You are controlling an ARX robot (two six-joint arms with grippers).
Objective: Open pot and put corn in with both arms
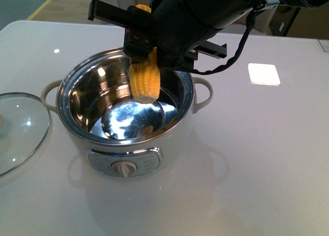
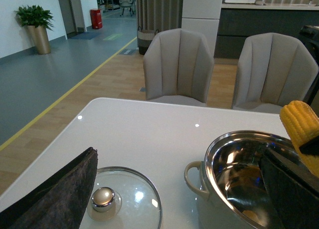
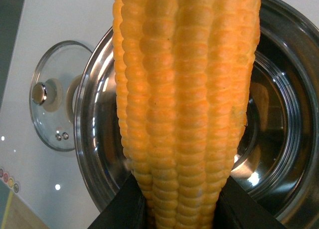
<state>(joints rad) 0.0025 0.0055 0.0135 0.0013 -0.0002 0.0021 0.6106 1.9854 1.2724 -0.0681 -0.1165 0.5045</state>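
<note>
Right gripper (image 1: 143, 51) clamps knobbly corn (image 1: 145, 82) upright — above shiny steel pot (image 1: 77, 128).

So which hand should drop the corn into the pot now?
The right hand. It already grips the corn, which hangs upright over the open pot, so it likely only needs to lower and let go. The left hand holds nothing and hangs above the table.

The front view is looking down from close above the pot (image 1: 126, 110), toward twelve o'clock. The left wrist view is sitting at about seven o'clock, facing the chairs (image 2: 178, 67). The right wrist view is staring steeply down, sharing pot and lid (image 3: 50, 94).
</note>
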